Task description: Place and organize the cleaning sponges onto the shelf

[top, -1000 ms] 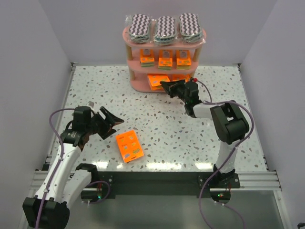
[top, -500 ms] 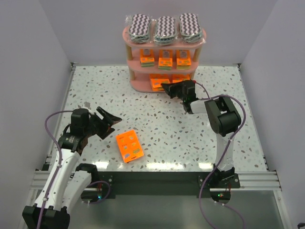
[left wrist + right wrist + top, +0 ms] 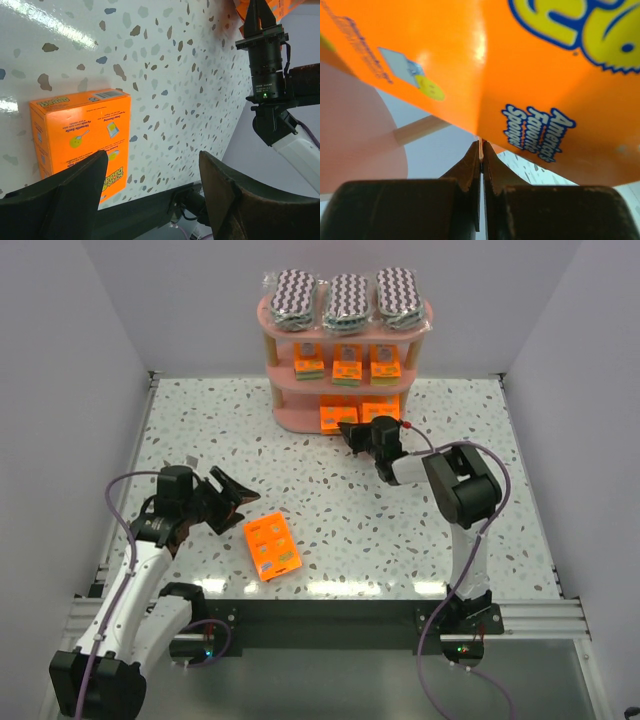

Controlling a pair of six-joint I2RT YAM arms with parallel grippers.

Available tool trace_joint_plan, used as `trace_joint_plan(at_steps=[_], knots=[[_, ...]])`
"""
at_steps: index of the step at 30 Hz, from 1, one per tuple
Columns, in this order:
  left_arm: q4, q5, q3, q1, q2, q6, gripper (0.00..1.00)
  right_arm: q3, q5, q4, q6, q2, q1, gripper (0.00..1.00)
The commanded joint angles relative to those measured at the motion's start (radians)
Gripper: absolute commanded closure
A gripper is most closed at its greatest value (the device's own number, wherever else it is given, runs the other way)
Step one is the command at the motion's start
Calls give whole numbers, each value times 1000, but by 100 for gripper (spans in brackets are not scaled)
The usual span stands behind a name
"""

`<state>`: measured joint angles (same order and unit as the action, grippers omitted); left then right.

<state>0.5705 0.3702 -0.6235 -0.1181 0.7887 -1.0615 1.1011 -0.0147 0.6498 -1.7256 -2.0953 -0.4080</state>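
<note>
Since a second ago the right arm has moved lower over the tabletop, and the large orange packets that stuck out of the shelf now sit straighter on its bottom tier. The right gripper is pinched shut, seemingly on nothing, its tips against the packets' front where two of them meet. This looks like the tidying push. That arm lies low and outstretched, elbow folded up near the right edge. Three zigzag sponge packs line the top tier and small orange packets the middle one. One loose orange packet lies flat near the near edge, and the left gripper hovers just beside it, spread wide and tilted down. Next it likely needs to close on that packet.
</note>
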Motion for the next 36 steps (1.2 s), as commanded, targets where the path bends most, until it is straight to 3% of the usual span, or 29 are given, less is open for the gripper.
trace_joint_plan(at_steps=[1,12,27,33,36], knots=[[-37,41,-22,6,17,54,21,0,-51,-32,-54,-8,-17,100],[-18,45,-18,5,-11,63,21,120,-28,-22,-46,-57,-9,100],[-60,35,48,5,-72,11,21,103,-47,-168,-22,6,-2,100],[-75,26,59,5,-82,3,21,161,19,-110,1,-14,9,63],[-101,27,73,6,-82,-8,21,215,61,-113,24,-9,17,54]])
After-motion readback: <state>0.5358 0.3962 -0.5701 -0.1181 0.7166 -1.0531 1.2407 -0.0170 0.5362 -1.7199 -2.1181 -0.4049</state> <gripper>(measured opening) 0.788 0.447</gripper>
